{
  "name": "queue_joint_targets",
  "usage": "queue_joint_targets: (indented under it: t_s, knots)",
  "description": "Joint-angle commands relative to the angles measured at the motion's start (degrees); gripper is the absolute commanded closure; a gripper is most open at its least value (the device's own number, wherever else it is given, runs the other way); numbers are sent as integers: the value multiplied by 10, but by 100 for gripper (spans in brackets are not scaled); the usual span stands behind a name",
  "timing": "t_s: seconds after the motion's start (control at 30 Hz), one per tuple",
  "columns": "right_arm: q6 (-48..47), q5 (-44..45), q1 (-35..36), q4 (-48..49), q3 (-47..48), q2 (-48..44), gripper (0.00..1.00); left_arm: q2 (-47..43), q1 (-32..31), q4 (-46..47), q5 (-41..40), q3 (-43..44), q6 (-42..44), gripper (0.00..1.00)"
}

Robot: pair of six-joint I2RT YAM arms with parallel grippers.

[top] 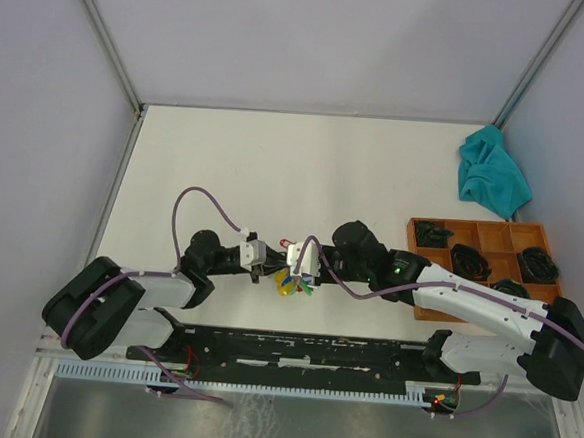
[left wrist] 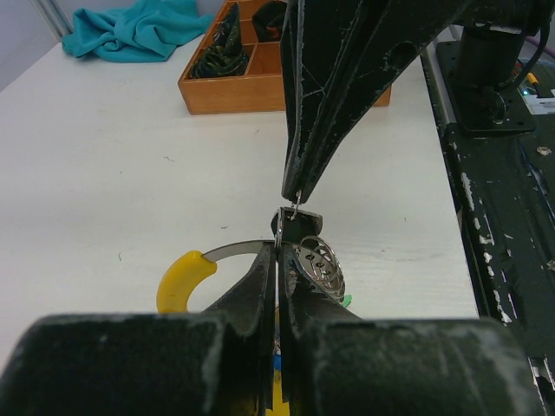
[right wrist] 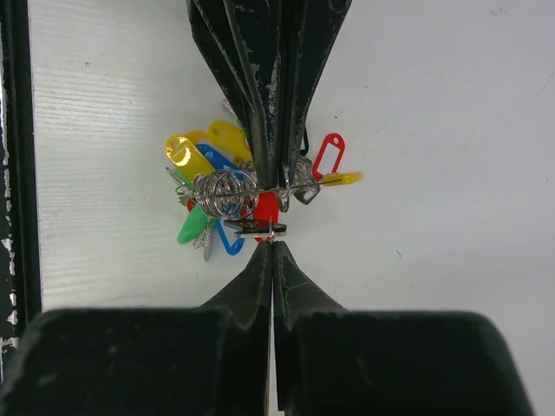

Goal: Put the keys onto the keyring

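Table (top: 276,158): beneath the keyring.
Wooden tray (top: 472,224), cloth (top: 491,173): well right of the keyring.
Left gripper (left wrist: 277,247): clamped on the keyring (right wrist: 227,192).
Right gripper (right wrist: 273,247): pinched together on a small metal loop against the keyring.
Keys: loose pair indistinguishable among the tags. Threading apparently under way, not visibly finished.

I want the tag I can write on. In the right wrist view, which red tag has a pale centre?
The red-rimmed tag at the upper right of the bunch, above the thin yellow tag. The other red tag, mid-bunch, is solid red.
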Motion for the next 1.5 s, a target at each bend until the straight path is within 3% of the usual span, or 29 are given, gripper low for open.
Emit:
queue_joint_targets:
  t_s: [0.0, 1.47]
  knots:
    - [5, 2, 5, 11, 23, -17, 99, -13, -2, 34, -10, 10, -10, 97]
    - [23, 20, 6, 31, 19, -15, 99, -6, -3, 35, -5, 13, -15, 97]
